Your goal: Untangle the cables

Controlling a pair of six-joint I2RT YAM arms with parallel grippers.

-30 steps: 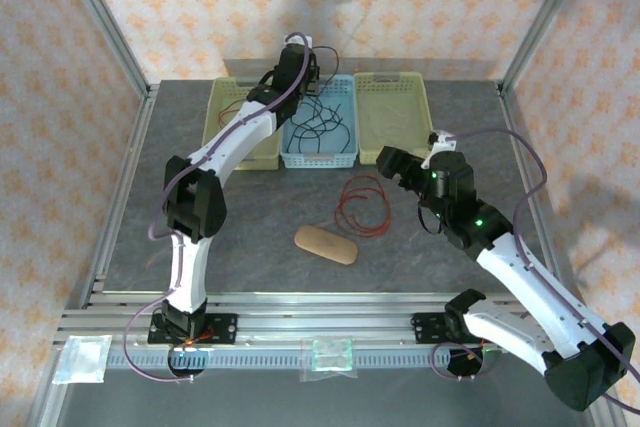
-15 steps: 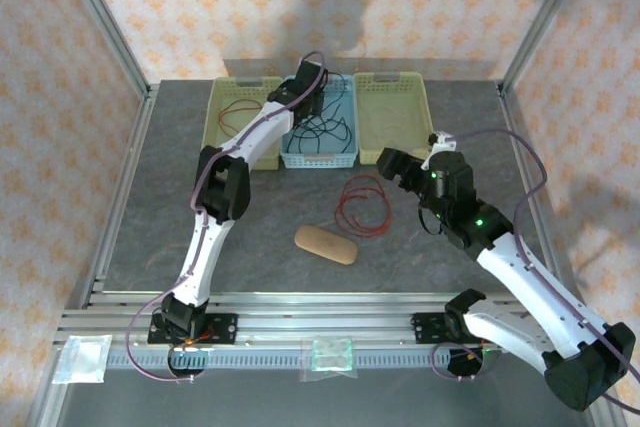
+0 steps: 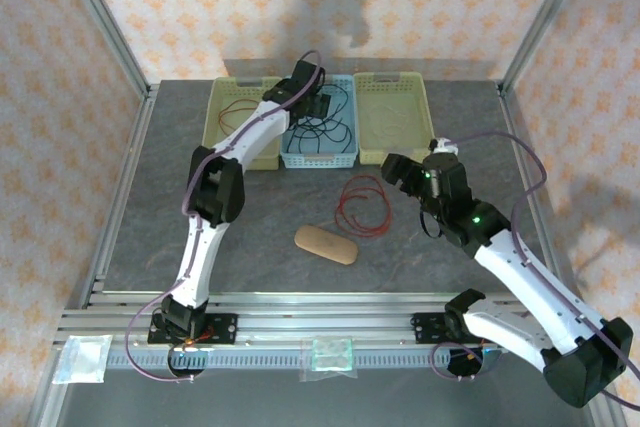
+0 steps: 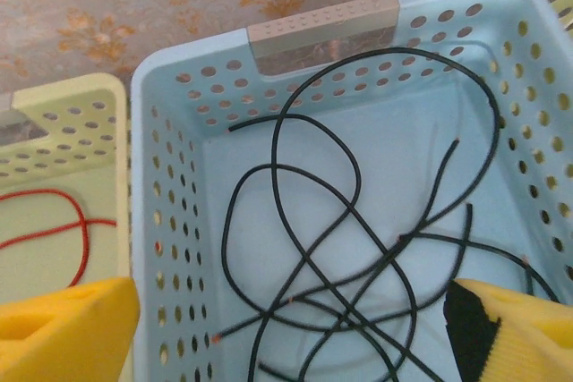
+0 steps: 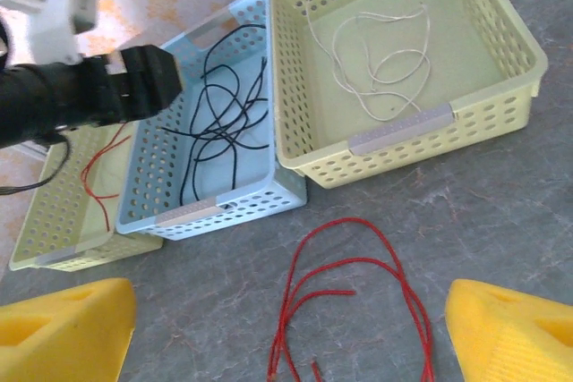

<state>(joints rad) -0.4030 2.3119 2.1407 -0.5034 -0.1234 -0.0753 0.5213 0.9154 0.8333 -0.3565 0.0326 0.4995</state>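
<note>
- Nearest us, a metal rail carries both arm bases, and two clear plastic packets lie in front of it.
- On the grey bench, a tan oval pad lies by itself, just left of and a little nearer than the loose cable.
- A red cable lies in open loops on the bench in front of the baskets. It touches neither the pad nor any basket.
- The right gripper hovers to the right of the far end of that red cable. Its yellow fingers are spread wide and hold nothing.
- Farther back, three perforated baskets stand side by side, touching.
- The right yellow basket holds thin white cables, loosely looped.
- The middle blue basket holds the black cables, which cross one another in a loose tangle.
- The left yellow basket holds a second red cable.
- The left arm reaches diagonally across the left yellow basket and hides part of it from above. Its dark wrist overhangs the far left corner of the blue basket.
- The left gripper hangs above the blue basket with its fingers wide apart. It grasps nothing, and the black cables lie below it.
- Patterned walls close in the back and sides.
</note>
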